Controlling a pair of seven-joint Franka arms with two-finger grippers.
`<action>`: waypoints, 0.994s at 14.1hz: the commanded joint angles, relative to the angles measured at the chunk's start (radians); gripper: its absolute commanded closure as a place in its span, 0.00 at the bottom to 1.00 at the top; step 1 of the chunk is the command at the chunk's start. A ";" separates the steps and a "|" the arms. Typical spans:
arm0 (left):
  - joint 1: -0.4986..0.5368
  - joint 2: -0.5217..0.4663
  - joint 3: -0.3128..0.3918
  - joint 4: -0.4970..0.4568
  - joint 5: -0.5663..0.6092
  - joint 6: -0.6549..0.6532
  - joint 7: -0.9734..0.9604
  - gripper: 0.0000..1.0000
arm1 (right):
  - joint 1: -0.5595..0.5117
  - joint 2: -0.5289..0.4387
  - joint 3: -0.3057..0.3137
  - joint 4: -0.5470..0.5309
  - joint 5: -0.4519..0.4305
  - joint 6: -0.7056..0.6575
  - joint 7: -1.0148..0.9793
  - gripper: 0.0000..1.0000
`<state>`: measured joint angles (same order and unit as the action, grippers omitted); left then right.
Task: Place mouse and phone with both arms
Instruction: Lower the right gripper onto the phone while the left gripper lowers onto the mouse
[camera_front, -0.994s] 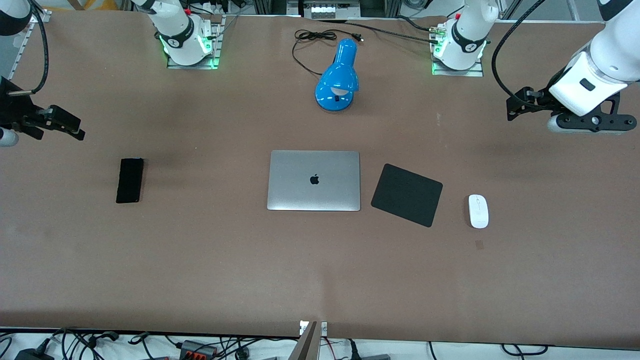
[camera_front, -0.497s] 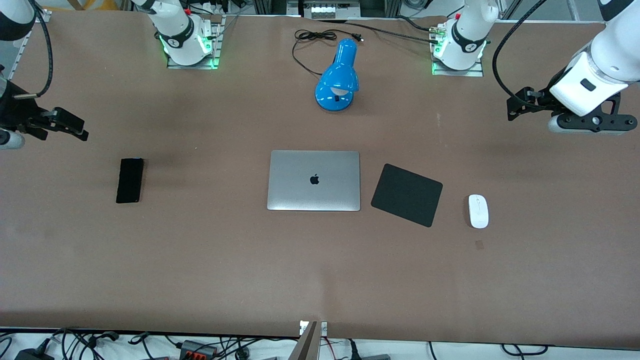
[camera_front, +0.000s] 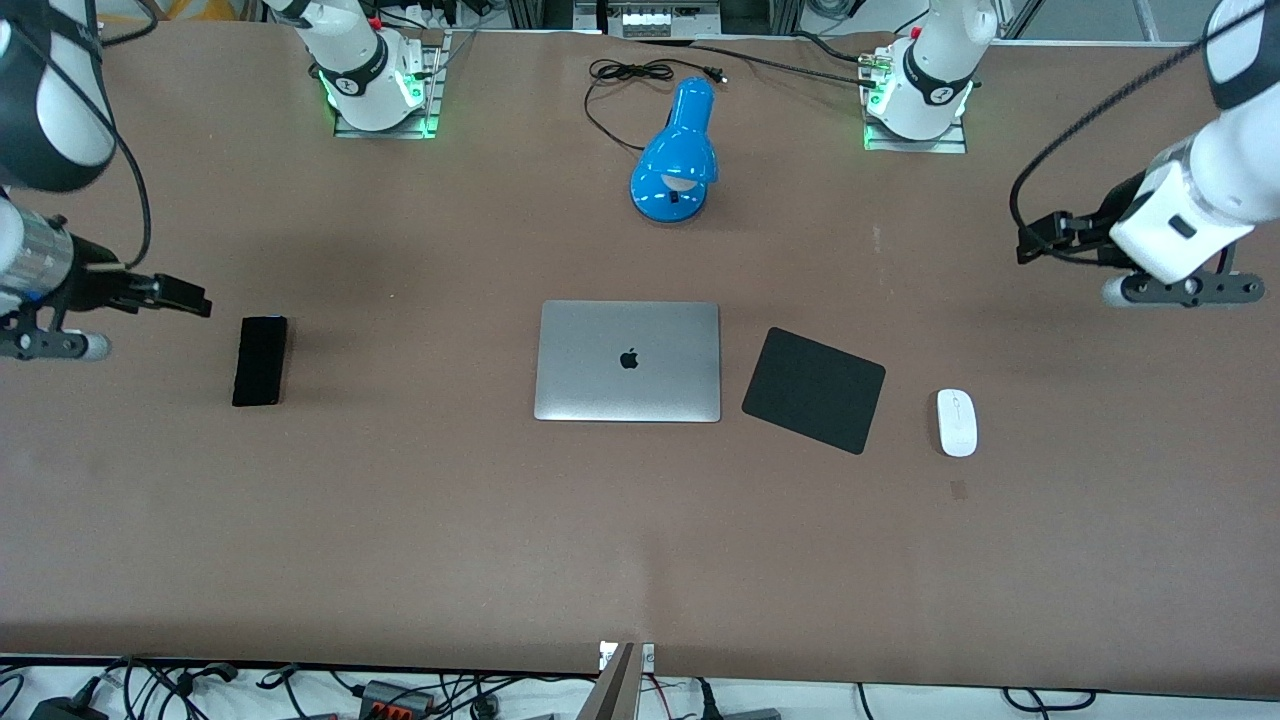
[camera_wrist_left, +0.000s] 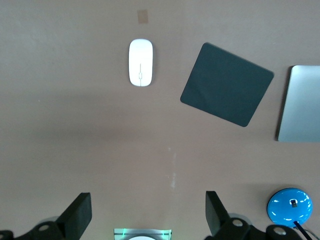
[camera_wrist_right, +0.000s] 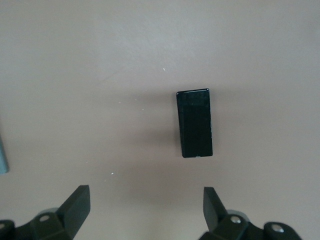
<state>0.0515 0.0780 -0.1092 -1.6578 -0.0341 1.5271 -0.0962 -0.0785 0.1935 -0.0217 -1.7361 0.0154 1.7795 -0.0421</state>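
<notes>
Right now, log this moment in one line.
left gripper: open, above table | right gripper: open, above table | mouse, phone: untouched

Laptop (camera_front: 627, 361) at the desk's (camera_front: 500, 540) centre; mouse pad (camera_front: 814, 389) beside it, then mouse (camera_front: 957, 422), toward the left arm's end. Phone (camera_front: 260, 360) toward the right arm's end. Lamp (camera_front: 677, 155) near the base-side edge (farthest from the camera).

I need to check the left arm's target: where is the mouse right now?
In the front view the mouse lies flat on the table toward the left arm's end, beside the black mouse pad and apart from it.
</notes>
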 joint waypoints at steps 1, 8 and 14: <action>-0.004 0.078 0.002 0.029 0.026 -0.012 0.009 0.00 | -0.026 0.088 0.003 0.000 -0.008 0.063 0.005 0.00; 0.031 0.595 -0.001 0.272 0.111 0.027 0.012 0.00 | -0.053 0.256 0.003 -0.163 -0.038 0.410 -0.007 0.00; 0.028 0.697 -0.003 0.274 0.111 0.237 0.012 0.00 | -0.090 0.322 0.003 -0.204 -0.063 0.543 -0.105 0.00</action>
<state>0.0753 0.7772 -0.1049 -1.4170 0.0738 1.7746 -0.0962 -0.1402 0.5173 -0.0266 -1.9292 -0.0282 2.3037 -0.0972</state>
